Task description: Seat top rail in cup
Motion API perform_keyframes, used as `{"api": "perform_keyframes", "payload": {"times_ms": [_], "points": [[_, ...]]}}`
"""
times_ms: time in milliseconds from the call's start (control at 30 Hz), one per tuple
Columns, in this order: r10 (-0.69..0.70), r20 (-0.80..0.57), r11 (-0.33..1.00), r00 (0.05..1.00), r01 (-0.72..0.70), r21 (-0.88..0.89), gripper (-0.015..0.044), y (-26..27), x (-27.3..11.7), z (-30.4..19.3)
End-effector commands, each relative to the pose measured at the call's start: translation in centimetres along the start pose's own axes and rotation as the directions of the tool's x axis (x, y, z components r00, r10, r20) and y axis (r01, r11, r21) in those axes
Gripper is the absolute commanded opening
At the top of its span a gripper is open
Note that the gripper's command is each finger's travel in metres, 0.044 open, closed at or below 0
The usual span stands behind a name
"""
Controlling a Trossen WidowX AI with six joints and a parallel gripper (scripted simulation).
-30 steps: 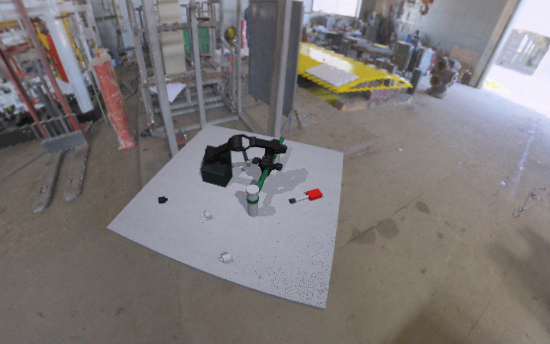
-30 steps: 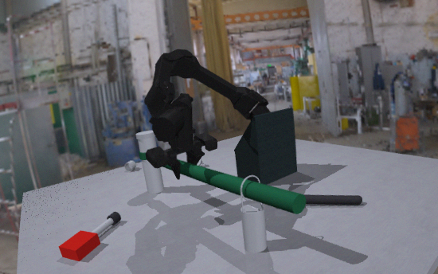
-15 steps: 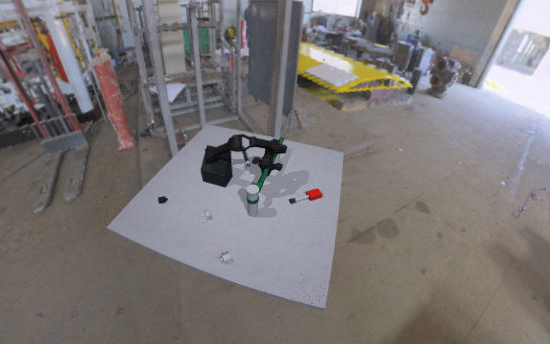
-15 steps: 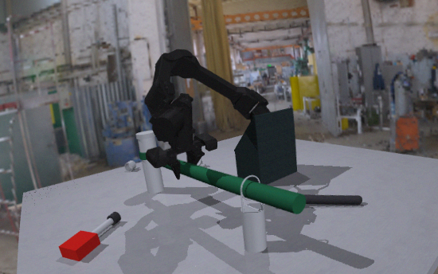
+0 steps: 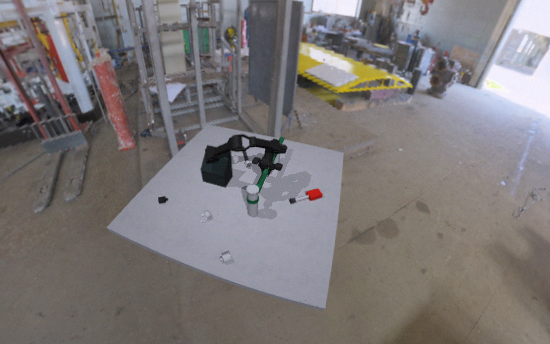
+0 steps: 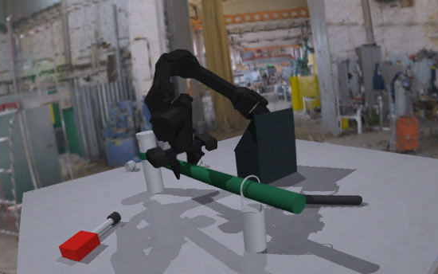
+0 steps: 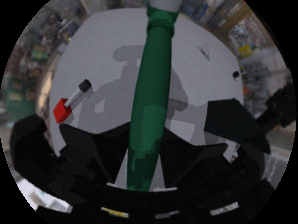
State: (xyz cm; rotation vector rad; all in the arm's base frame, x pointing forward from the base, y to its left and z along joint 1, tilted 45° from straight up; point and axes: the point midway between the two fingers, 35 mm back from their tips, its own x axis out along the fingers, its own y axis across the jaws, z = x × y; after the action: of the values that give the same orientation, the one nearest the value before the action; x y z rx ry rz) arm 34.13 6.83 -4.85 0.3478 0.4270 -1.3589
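Note:
The green rail [image 5: 262, 181] [image 6: 223, 181] [image 7: 152, 75] runs through the wire loop [image 6: 242, 200] on the short white post [image 6: 255, 232]. Its near end sticks out past the loop. Its far end meets the green cup [image 7: 161, 21] at the big white post [image 5: 252, 210] [image 6: 154, 180]. How deep it sits inside is hidden. The green band [image 5: 253, 201] [image 6: 142, 156] is around the post, a little below the pale cap [image 5: 253, 189] [image 6: 146, 135]. My gripper [image 5: 268, 166] [image 6: 185, 165] [image 7: 145, 124] is shut on the rail, between the loop and the big post.
A red block with a white, black-tipped rod [image 5: 314, 194] [image 6: 80, 245] [image 7: 62, 111] lies on the table [image 5: 290, 265] [image 6: 406, 187]. A dark rod [image 6: 334, 199] lies behind the rail's near end. The dark arm base block [image 5: 216, 170] [image 6: 276, 147] stands nearby. Small pale fittings [image 5: 206, 216] [image 5: 226, 257] lie beyond the big post.

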Motion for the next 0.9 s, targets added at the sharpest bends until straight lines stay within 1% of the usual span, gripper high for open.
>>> {"api": "perform_keyframes", "payload": {"times_ms": [0,867], "points": [[0.0,0.001,1.0,1.0,0.0,0.0,0.0,0.0,-0.01,0.02],[0.001,0.009,1.0,1.0,-0.001,-0.001,0.0,0.03,-0.16,0.25]]}}
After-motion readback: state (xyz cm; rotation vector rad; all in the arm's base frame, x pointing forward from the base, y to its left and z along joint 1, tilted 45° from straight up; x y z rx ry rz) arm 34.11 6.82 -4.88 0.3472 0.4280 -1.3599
